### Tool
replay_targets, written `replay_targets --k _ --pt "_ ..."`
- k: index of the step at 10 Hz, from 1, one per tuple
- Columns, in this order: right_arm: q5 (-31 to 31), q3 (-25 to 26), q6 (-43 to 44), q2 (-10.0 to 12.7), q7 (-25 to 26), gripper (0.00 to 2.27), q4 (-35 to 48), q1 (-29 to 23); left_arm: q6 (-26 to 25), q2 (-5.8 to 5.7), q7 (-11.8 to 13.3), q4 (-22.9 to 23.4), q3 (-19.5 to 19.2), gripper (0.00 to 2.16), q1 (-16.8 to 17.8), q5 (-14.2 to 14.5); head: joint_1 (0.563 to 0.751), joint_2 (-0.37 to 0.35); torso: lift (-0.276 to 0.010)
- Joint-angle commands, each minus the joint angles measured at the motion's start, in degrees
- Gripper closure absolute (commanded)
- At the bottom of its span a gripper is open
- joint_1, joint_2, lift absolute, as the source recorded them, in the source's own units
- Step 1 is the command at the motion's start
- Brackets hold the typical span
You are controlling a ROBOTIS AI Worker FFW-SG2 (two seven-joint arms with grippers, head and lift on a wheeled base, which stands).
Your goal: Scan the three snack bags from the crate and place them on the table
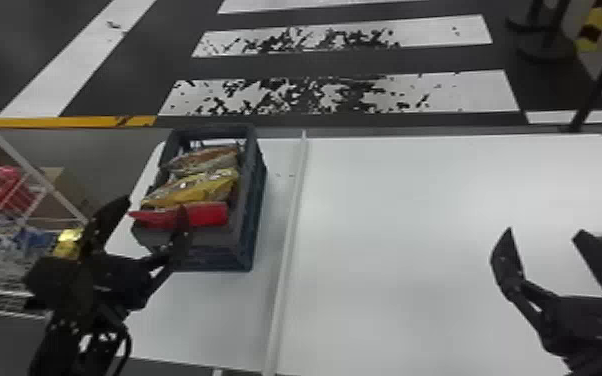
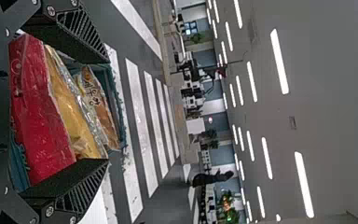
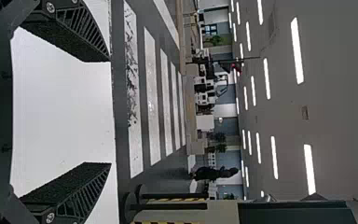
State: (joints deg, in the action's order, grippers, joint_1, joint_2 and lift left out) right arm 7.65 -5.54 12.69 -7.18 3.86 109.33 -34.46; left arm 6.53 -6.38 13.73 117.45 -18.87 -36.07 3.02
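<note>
Left pincer (image 1: pixel 156 205) wide, at the near end of the crate (image 1: pixel 257 215), red bag (image 1: pixel 210 215) between its spread fingers; couldn't tell if they touched it. Crate stood on the desk (image 1: pixel 415 225), left side. All three snack bags in crate: red nearest the robot, yellow bag (image 1: pixel 187 192) in the middle, brownish bag (image 1: pixel 207 158) farthest. Right pincer (image 1: pixel 545 231) wide, nothing held, over the desk's right part.

I see white stripes (image 1: pixel 470 92) on the dark floor (image 1: pixel 440 61) across the head view's top, a wire rack (image 1: pixel 45 181) at its left edge and black stands (image 1: pixel 547 51) upper right.
</note>
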Motion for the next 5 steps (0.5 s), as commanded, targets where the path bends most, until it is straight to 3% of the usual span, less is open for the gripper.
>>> replay_targets --k 1,3,5 --pt "0.0 -0.1 0.0 0.0 0.0 0.09 0.3 -0.3 -4.0 -0.39 3.9 0.3 -4.2 0.14 1.2 0.1 0.695 0.200 -0.062" --pt "0.0 -0.3 0.0 0.0 0.0 0.09 0.5 -0.3 -10.0 -1.09 11.5 0.8 -7.4 0.14 2.8 -1.7 0.695 0.240 -0.062" --pt "0.0 -0.4 0.0 -0.2 0.0 0.09 0.7 -0.3 -13.3 -2.24 17.9 1.4 -7.8 0.14 4.7 -6.9 0.695 0.252 -0.062"
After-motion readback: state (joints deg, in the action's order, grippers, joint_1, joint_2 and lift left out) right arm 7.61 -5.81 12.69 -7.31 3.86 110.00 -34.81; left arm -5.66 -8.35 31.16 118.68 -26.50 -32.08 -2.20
